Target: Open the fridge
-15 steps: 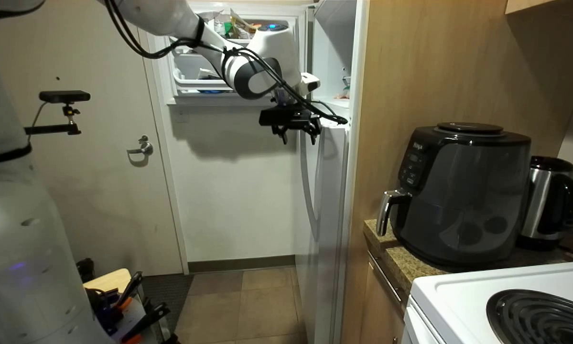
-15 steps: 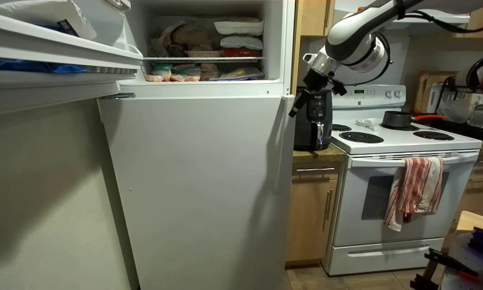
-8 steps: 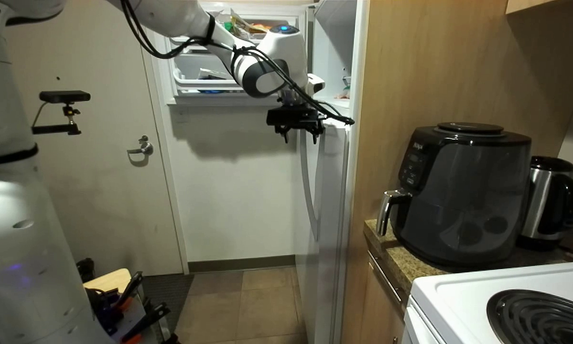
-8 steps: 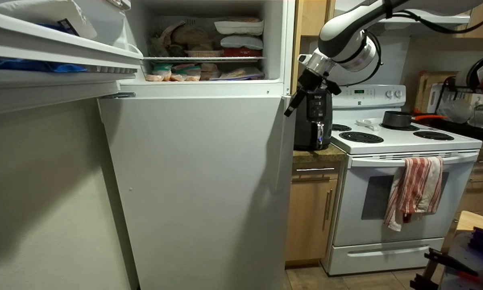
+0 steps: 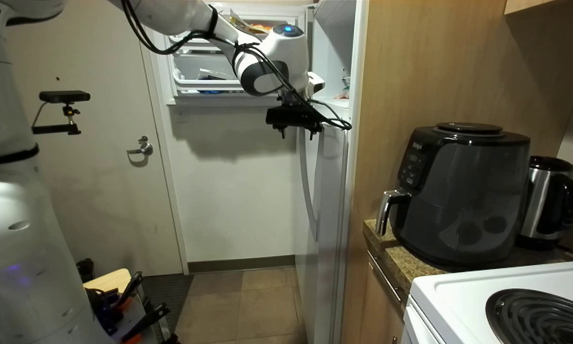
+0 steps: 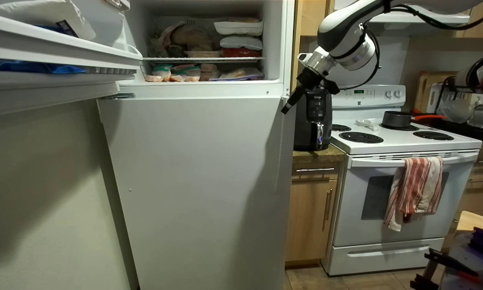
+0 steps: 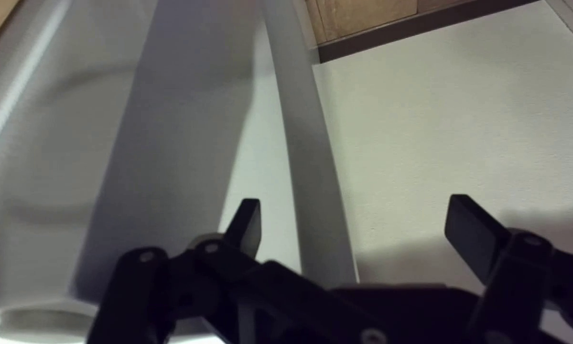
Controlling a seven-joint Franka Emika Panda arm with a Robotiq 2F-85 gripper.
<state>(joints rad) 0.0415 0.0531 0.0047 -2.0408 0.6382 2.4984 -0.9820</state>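
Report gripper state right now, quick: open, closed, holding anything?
Gripper: open, jaws wide apart, holding nothing; in the wrist view the fridge handle shows between them, not gripped.

Rounded white arm (image 6: 354, 18), black cables (image 6: 446, 27), blocky black fingers (image 7: 472, 239).

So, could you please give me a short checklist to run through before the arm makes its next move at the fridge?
1. Upper door swung open: ok, as both exterior views show.
2. Lower door open: not ok, it looks shut.
3. Fingers spread for a grasp: ok, a wide gap shows in the wrist view.
4. Handle of the lower door gripped: not ok, the fingers are not closed on anything.
5. Fingers free of contact with the lower door: cannot tell; they partly overlap it in both exterior views.
6. Arm away from the upper door: ok, they stand apart in an exterior view.
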